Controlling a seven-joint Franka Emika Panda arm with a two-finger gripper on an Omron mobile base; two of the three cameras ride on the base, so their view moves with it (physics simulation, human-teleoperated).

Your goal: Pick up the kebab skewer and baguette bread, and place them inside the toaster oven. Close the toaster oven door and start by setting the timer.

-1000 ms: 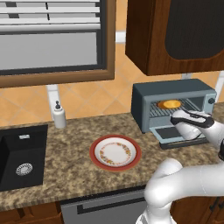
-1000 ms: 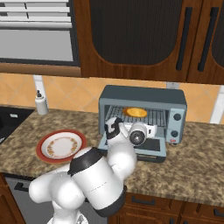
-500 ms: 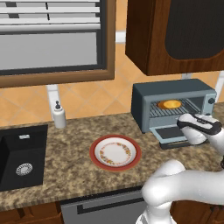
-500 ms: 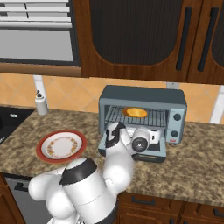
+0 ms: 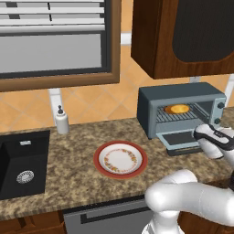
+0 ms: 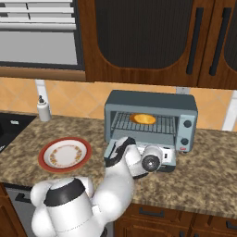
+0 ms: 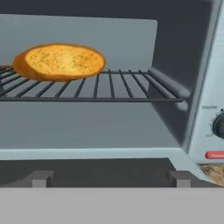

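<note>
One relation: the toaster oven door (image 7: 105, 173) lies just below and ahead of the jaws, so the closing move has to come from under its free edge and swing it up toward the cavity.
Door: folded down flat and open, its bar handle running crosswise along the front edge, side to side across the hand view; in the right base view the door (image 6: 169, 157) sticks out toward the robot, partly behind the wrist.
Gripper: the gripper (image 6: 121, 147) sits low, in front of the right part of the door; in the left base view the hand (image 5: 215, 137) is at the door's outer edge.
Jaws: I cannot tell whether they are wide or narrow; the fingertips are not clear in any view, and nothing appears to be held.
Baguette bread: the baguette bread (image 7: 60, 61) lies on the wire rack, left of centre, long axis across the oven; also seen at (image 5: 177, 109).
Kebab skewer: too little shows to place it; the red-rimmed plate (image 5: 120, 158) on the worktop (image 5: 68, 151) is bare.
Toaster oven: the toaster oven (image 6: 150, 99) stands at the back of the worktop, knobs (image 6: 187, 124) on its right side.
Step in hand: likely closing the door; the timer comes after.
</note>
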